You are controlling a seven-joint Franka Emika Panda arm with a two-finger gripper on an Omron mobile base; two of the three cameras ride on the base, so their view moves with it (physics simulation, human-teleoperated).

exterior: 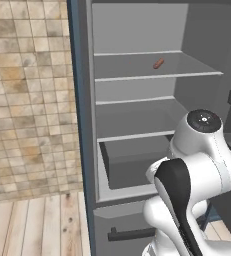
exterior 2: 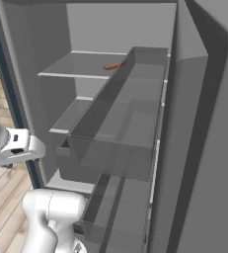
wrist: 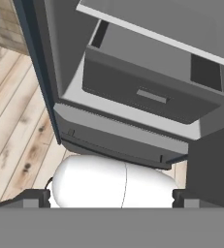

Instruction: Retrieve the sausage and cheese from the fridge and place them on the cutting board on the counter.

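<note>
The fridge (exterior: 137, 102) stands open in front of me, with grey shelves and a drawer (wrist: 147, 92) low down. The sausage (exterior: 158, 63), a short reddish-brown cylinder, lies alone on the upper shelf, towards the back; from the right it shows just behind the door bin's rim (exterior 2: 112, 65). My gripper (wrist: 111, 199) hangs low in front of the fridge's bottom section, well below the sausage. It is open, its fingertips (wrist: 36, 197) wide apart and holding nothing. The cheese, the cutting board and the counter are out of view.
The open fridge door (exterior 2: 130, 123) with its deep grey bins juts out on the right, close beside the arm. A tan tiled wall (exterior: 32, 100) and a wooden floor (exterior: 37, 225) lie left of the fridge. A dark bar handle (exterior: 132, 233) crosses the lower front.
</note>
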